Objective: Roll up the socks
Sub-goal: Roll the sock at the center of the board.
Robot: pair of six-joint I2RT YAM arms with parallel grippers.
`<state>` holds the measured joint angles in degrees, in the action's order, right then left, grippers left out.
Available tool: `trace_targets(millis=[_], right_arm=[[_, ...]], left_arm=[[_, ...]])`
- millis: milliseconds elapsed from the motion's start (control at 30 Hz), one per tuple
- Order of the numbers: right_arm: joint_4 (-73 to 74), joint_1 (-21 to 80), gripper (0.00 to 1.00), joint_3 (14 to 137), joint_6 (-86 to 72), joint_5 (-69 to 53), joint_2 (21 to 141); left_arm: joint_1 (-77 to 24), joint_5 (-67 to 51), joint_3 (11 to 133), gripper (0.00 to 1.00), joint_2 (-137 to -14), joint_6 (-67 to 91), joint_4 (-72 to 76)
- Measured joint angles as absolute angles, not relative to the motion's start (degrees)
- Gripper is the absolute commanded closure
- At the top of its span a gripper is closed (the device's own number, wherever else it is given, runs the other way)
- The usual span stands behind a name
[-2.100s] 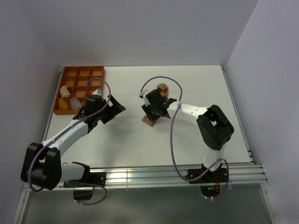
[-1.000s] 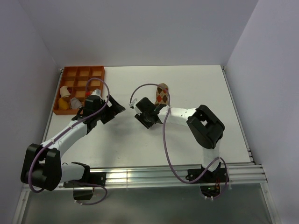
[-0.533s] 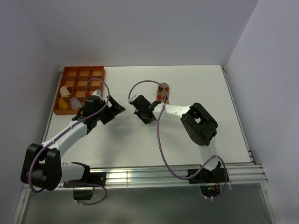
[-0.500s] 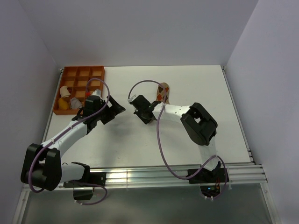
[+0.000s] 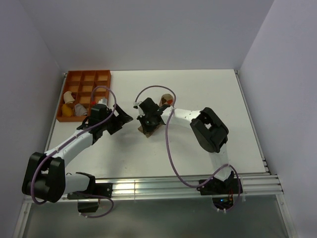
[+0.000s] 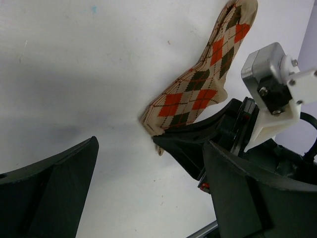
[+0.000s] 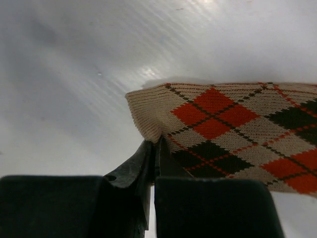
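Note:
One of the socks, tan with red and brown argyle diamonds, lies on the white table. In the top view most of it is hidden under the right arm; its ends show at the sock's far end and near end. My right gripper is shut on the edge of this sock, pinching the fabric between its fingertips. My left gripper stands open just left of it, its jaws wide apart with nothing between them. The right gripper's black fingers sit close in front of it.
An orange compartment tray stands at the back left with a few pale and yellow bundles in its near cells. The left gripper and right gripper are close together mid-table. A metal rail runs along the near edge.
The right gripper has shut on the sock's edge and shifted left and nearer, pulling that end along. The left gripper has edged slightly toward it, still open.

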<state>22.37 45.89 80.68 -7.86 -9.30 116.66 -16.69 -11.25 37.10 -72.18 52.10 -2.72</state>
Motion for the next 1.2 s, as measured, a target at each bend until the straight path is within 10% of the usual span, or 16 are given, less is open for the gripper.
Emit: trace_targets(millis=[933, 1200], right_arm=[[-4.0, 27.9, 1.0, 70.0, -39.7, -55.0, 125.0], [-6.0, 27.5, 1.0, 69.7, -41.5, -56.6, 126.0]], left_arm=[[-24.7, -9.2, 34.0, 0.35, -83.4, 56.9, 4.4], [-25.8, -8.7, 35.5, 0.59, -87.5, 57.5, 8.1]])
